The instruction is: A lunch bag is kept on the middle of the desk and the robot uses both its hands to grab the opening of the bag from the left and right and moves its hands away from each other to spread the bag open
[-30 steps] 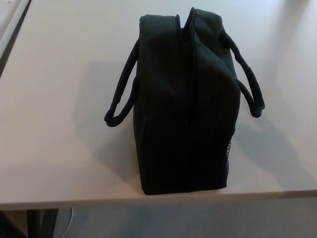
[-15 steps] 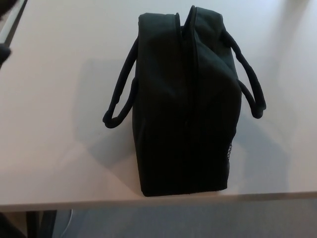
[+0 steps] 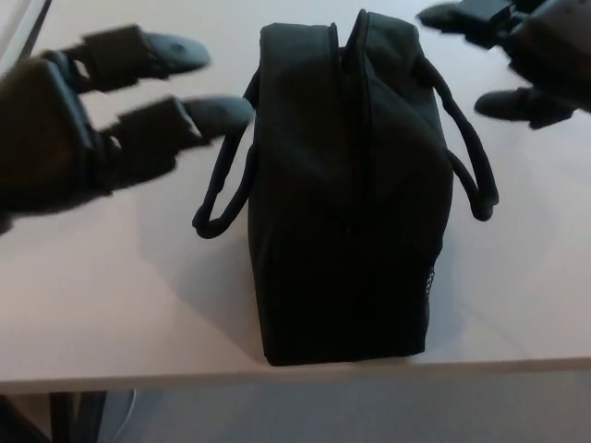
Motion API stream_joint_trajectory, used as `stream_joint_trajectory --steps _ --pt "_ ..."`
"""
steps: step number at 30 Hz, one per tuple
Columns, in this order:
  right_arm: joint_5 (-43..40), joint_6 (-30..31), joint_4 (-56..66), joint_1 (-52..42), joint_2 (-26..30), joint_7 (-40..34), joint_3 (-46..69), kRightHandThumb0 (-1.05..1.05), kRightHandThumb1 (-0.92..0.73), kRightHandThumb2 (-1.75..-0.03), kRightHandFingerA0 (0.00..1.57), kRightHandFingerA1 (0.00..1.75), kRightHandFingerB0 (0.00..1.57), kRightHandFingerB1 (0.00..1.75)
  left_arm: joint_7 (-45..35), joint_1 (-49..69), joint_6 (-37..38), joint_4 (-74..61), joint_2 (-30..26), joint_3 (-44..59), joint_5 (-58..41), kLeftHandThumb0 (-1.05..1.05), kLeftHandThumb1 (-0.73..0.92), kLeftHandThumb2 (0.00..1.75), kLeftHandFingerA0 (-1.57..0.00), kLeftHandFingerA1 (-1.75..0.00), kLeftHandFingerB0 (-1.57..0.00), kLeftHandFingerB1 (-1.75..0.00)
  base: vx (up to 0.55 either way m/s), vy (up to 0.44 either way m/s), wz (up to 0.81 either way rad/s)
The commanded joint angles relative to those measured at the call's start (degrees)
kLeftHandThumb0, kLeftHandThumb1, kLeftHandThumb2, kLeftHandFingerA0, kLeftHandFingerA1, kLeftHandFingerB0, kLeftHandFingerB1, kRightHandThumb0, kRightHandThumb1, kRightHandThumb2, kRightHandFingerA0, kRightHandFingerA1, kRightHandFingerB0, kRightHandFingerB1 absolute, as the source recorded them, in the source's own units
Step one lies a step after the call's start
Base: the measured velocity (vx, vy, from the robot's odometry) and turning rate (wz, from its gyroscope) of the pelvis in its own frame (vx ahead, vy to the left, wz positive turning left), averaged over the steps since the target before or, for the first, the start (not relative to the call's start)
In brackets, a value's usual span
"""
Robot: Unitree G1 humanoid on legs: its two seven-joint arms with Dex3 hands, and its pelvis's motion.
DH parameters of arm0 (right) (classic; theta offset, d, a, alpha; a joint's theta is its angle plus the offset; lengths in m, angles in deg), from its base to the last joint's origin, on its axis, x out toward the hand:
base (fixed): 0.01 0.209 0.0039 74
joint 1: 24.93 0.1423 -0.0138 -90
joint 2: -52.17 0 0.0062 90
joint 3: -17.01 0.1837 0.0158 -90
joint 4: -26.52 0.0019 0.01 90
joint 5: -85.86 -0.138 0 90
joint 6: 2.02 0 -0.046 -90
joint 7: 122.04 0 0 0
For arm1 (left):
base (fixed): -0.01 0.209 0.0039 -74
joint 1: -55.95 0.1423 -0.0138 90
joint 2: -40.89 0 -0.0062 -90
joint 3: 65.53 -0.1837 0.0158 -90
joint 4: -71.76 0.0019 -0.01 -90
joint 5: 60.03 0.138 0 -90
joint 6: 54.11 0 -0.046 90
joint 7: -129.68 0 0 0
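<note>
The black lunch bag (image 3: 346, 194) stood upright at the near edge of the pale desk (image 3: 111, 295), its long axis running away from the robot, so the zipper seam (image 3: 349, 138) along the top ran near to far. That seam looked mostly closed, gaping only slightly at the far end. One carry handle (image 3: 224, 175) drooped over the bag's left side and the other handle (image 3: 462, 152) over its right. The left hand (image 3: 92, 129) hovered to the bag's left, fingers apart and holding nothing, its fingertips (image 3: 222, 111) just beside the left handle. The right hand (image 3: 522, 60) hung off the far right corner, also spread and empty, a little further from the bag. The opening lay between the two hands, so each would probably need to reach inward across its own side; the left seemed nearer.
</note>
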Motion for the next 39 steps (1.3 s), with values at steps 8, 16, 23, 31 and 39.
stream_joint_trajectory --steps 8,16,23,31,39 --pt "9.04 1.81 -6.26 4.97 -6.21 0.52 -11.71 -0.27 -0.56 -0.57 0.41 0.36 0.26 0.3 13.72 -10.26 -6.85 1.2 5.32 -15.35 14.7 -0.11 0.51 0.55 -0.47 -0.39 -0.35 -0.33 0.0 0.0 0.0" --pt "8.62 2.68 -5.9 5.03 -6.48 1.12 -12.59 -0.26 -0.56 -0.57 0.38 0.35 0.25 0.3 15.49 -12.33 -9.54 2.76 6.91 -19.03 14.89 -0.11 0.49 0.55 -0.43 -0.38 -0.3 -0.32 0.0 0.0 0.0" --pt "8.59 3.4 -5.76 4.15 -7.49 1.02 -12.72 -0.32 -0.59 -0.58 0.39 0.34 0.3 0.31 19.48 -11.61 -12.12 8.46 8.24 -21.2 14.93 -0.12 0.34 0.85 -0.33 -0.58 -0.16 -0.5 0.0 0.0 0.0" --pt "8.76 3.27 -5.8 0.07 -7.38 -3.7 -12.83 -0.35 -0.6 -0.58 0.42 0.35 0.36 0.33 24.72 -7.68 -9.19 24.69 11.5 -18.35 6.49 -0.19 0.54 0.57 -0.91 -0.6 -0.79 -0.54 0.0 0.0 0.0" --pt "8.61 3.85 -6.89 -5.21 -8.52 -8.66 -12.83 -0.36 -0.57 -0.57 0.8 0.62 0.71 0.44 -2.34 -0.98 -5.5 47.07 14.55 2.97 -19.97 -0.25 0.39 1.2 -0.93 -1.55 -0.89 -1.27 0.0 0.0 0.0"
